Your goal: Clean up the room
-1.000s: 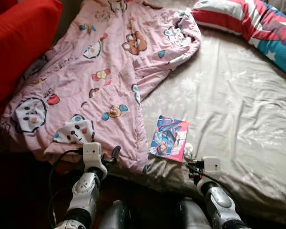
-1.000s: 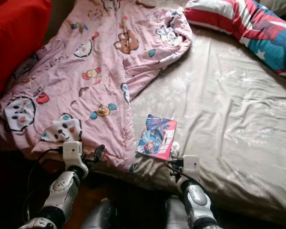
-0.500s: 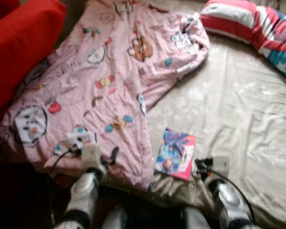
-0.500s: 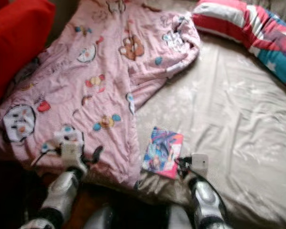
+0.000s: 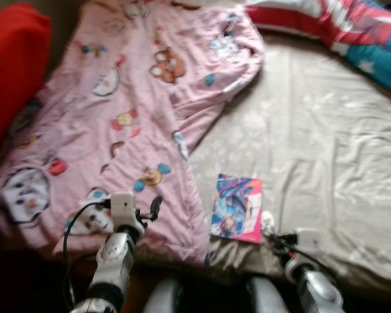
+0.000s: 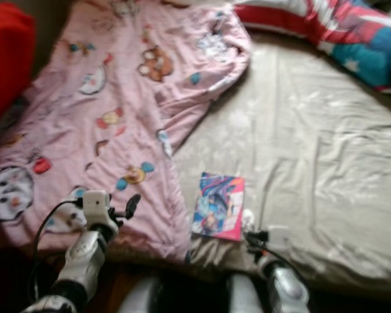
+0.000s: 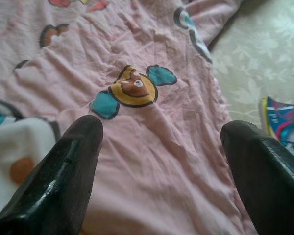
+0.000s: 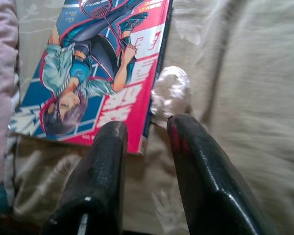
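A colourful comic book (image 5: pixel 236 208) lies on the beige bed sheet (image 5: pixel 326 150) near the bed's front edge. A small clear crumpled wrapper (image 8: pixel 170 90) rests against its right side. My right gripper (image 8: pixel 147 129) hovers just short of the book's near corner (image 8: pixel 137 142) and the wrapper, its fingers a narrow gap apart and empty. A pink cartoon-print blanket (image 5: pixel 137 111) covers the bed's left half. My left gripper (image 7: pixel 161 147) is wide open above the blanket's front part, holding nothing.
A red, white and blue striped pillow (image 5: pixel 352 32) lies at the back right. A red cushion (image 5: pixel 13 72) stands at the far left. The bed's front edge drops to dark floor by my legs.
The whole view has swung and blurred, so the camera moved. The right arm now shows lower in the picture, and both grippers stay empty.
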Tool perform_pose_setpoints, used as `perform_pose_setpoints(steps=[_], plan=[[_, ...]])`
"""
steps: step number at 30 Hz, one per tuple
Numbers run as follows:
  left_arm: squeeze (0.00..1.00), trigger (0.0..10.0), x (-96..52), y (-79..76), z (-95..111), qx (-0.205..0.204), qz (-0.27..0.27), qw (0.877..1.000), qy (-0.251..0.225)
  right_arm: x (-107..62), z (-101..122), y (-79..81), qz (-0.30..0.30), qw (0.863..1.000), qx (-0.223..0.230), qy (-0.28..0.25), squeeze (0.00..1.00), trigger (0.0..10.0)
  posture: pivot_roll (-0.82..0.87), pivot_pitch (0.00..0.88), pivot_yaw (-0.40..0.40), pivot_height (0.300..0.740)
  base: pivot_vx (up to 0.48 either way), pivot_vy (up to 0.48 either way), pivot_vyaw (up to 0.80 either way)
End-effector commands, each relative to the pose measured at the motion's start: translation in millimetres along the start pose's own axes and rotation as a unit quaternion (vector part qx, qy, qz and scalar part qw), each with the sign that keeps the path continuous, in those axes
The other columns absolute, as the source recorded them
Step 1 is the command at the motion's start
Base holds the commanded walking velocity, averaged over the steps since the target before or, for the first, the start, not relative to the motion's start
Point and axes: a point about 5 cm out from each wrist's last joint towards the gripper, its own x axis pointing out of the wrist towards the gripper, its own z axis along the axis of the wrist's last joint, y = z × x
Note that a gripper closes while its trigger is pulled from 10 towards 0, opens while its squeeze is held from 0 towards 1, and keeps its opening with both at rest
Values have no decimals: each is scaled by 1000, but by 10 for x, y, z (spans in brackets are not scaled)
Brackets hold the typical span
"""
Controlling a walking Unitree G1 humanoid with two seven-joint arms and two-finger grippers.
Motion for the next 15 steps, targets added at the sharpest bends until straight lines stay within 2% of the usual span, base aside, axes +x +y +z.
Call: perform_pose_setpoints(steps=[1, 5, 8, 11, 15], plan=[[0, 10000, -59, 33, -92, -4, 6, 1000, 17, -46, -100, 26, -3, 1000, 0, 11, 0, 10000, -114, 255, 63, 671, 0, 0, 0], [0, 10000, -59, 24, -85, -5, 5, 1000, 14, 23, 26, 74, 14, 1000, -20, -9, 0, 10000, -118, 253, 62, 671, 0, 0, 0], [0, 10000, -52, 13, -74, -5, 5, 1000, 11, 36, 57, 69, 13, 1000, -21, -14, 0, 10000, -118, 253, 62, 671, 0, 0, 0], [0, 10000, -36, 3, -39, -6, 3, 1000, 2, 124, 220, 131, 14, 999, -24, -43, 0, 10000, -118, 256, 63, 671, 0, 0, 0], [0, 10000, -34, 0, -33, -6, 2, 1000, 1, 163, 305, 141, 12, 998, -26, -55, 0, 10000, -119, 256, 63, 671, 0, 0, 0]])
